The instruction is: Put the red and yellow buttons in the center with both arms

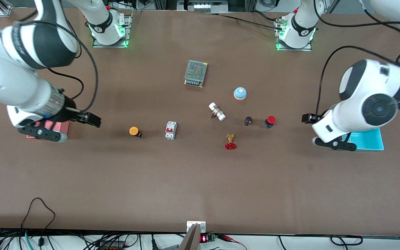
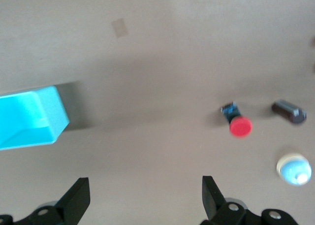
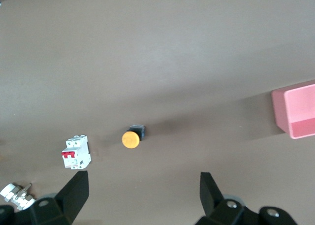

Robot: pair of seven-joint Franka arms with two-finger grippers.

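Red-capped push-button (image 1: 269,121) lies on the brown tabletop (image 1: 200,180), small dark cylinder (image 1: 248,121) at its nine o'clock; yellow-capped push-button (image 1: 134,131) sits beside the white circuit breaker (image 1: 171,130). Left gripper (image 2: 142,198) hangs released near the cyan bin (image 1: 372,140); right gripper (image 3: 140,195) spread wide by the pink bin (image 1: 58,127).

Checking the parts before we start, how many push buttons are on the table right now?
2. The yellow button lies beside the white breaker, toward the right arm's end. The red button lies beside a small dark cylinder, toward the left arm's end. None seems hidden.
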